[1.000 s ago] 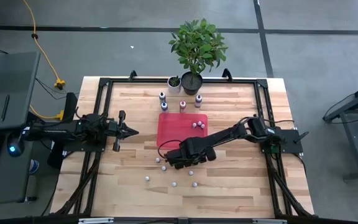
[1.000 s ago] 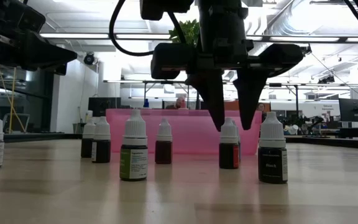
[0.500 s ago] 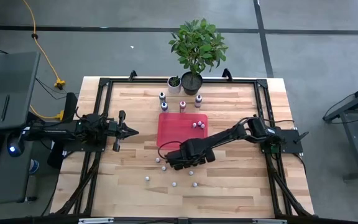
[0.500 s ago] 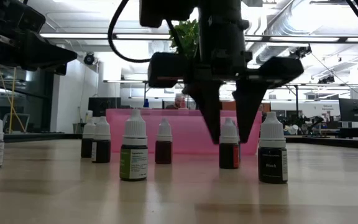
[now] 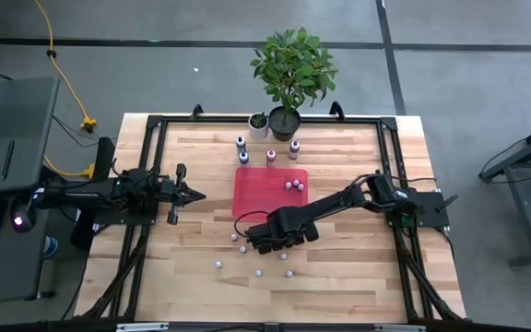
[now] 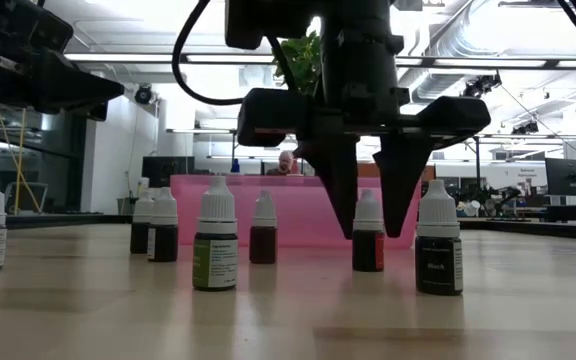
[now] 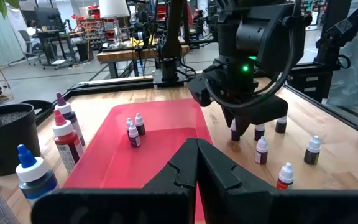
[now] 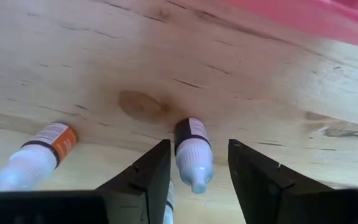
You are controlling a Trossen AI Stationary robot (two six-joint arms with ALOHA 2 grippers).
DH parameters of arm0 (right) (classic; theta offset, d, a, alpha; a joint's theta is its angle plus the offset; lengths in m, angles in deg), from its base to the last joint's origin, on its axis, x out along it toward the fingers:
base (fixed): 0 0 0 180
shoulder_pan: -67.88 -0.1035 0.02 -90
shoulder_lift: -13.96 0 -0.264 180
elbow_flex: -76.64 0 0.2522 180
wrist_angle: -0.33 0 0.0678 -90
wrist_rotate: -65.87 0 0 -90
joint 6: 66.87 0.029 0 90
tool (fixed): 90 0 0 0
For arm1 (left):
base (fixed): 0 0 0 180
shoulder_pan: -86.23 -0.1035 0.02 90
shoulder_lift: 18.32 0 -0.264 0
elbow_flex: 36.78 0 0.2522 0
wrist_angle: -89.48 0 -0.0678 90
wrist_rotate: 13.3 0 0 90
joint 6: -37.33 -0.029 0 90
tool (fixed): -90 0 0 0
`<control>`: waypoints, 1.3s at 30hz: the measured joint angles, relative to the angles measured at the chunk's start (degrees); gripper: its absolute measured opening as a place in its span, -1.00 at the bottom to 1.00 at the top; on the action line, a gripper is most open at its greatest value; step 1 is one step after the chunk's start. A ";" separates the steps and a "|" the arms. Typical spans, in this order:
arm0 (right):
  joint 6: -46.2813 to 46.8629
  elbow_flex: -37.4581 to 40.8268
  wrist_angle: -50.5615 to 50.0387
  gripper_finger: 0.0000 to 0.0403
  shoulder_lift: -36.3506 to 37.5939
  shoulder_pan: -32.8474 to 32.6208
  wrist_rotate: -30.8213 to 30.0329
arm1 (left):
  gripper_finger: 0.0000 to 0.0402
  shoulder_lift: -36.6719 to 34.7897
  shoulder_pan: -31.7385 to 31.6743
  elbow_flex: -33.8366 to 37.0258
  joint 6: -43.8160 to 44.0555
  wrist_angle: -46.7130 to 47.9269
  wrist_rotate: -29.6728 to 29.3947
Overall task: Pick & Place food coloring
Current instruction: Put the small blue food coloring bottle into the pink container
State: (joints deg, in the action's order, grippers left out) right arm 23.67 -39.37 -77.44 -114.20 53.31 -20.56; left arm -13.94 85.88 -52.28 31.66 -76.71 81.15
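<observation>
The right gripper (image 6: 368,215) has lowered around a food coloring bottle (image 6: 368,232).

Open-plan lab, workbenches (image 7: 143,55), ceiling ducts (image 6: 528,25)

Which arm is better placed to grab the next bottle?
Right. The right gripper hangs open straddling a bottle near the red tray. The left gripper waits shut, well to the tray's left.

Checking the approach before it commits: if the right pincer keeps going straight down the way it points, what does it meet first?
Most likely the small bottle standing between the open fingers of the right pincer, then the wooden table beneath.
</observation>
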 joint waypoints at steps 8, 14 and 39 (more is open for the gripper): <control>-0.61 -0.01 -0.45 -0.44 1.54 -0.09 -1.01 | -1.00 0.00 0.00 0.00 0.00 0.02 0.01; -1.03 -0.04 -1.29 -0.60 2.21 -0.38 -1.48 | -1.00 -0.01 -0.01 0.00 0.00 0.00 0.00; -2.21 -0.07 -0.91 -0.79 2.23 -0.96 -1.57 | -1.00 -0.01 0.00 -0.01 -0.01 0.02 -0.14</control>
State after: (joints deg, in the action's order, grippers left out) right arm 21.45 -39.44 -78.36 -111.97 52.35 -22.13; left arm -13.95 85.89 -52.29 31.65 -76.68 81.01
